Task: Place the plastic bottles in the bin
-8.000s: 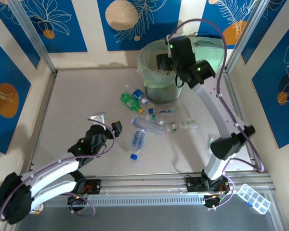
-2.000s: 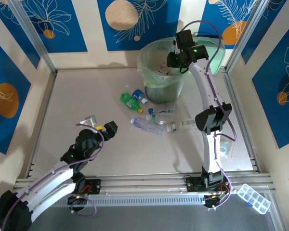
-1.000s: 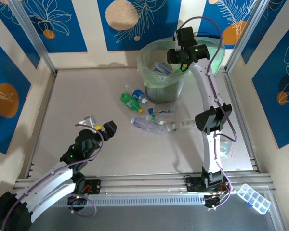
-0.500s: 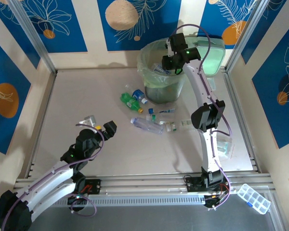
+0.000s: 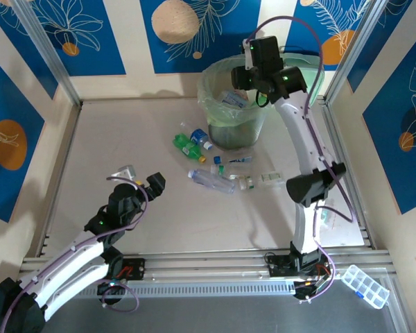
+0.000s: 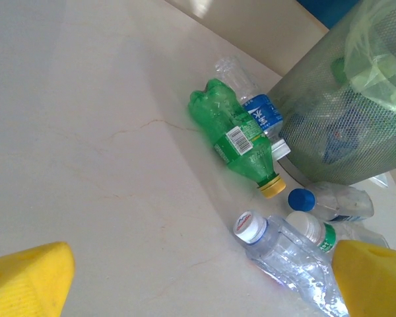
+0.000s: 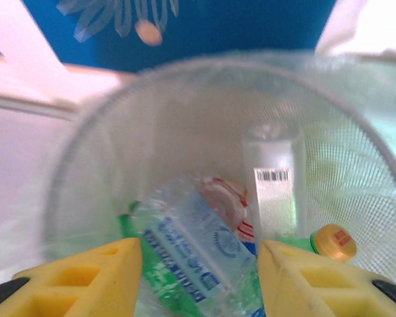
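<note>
While the left arm keeps the pose it held half a second ago, the right arm's elbow has swung outward, and the right end effector (image 7: 199, 251) now sits nearer the far rim of the bin (image 5: 206, 90). Its fingers stand parted, gripping nothing. A blue-labelled bottle (image 5: 230, 98) lies in the bin directly beneath them. The left end effector (image 6: 201, 281) is spread wide over the surface (image 6: 86, 132), with a green bottle (image 6: 237, 139) and a clear bottle (image 6: 287, 254) lying ahead of it beside the bin.
</note>
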{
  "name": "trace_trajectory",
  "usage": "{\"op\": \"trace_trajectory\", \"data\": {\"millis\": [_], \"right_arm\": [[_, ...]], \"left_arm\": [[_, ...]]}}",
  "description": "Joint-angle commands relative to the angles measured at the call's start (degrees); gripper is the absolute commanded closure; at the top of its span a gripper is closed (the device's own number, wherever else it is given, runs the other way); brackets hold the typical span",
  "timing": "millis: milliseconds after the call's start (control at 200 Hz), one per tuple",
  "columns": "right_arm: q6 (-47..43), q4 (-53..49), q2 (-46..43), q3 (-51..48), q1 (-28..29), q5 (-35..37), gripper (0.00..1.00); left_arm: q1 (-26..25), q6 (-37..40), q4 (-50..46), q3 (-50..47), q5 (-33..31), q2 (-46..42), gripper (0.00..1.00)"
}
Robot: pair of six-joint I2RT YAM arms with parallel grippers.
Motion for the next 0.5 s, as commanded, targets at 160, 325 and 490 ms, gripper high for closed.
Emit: {"op": "trace_trajectory", "data": {"millis": [160, 325, 490], "right_arm": [[-4.37, 10.69, -15.96, -20.34, 10.69, 5.12, 0.45], [-10.17, 20.97, -27.17, -42.67, 22.38, 7.84, 0.42], [-11.36, 19.78, -27.99, -56.75, 28.73, 8.88, 0.4]], "left_arm": [[-0.02, -2.57, -0.87, 1.96, -0.21, 2.5, 0.01], [-0.03, -4.62, -7.62, 2.69, -5.51, 0.79, 0.01], [-0.03, -6.42, -12.39, 2.31, -10.13, -4.78, 0.01]]}}
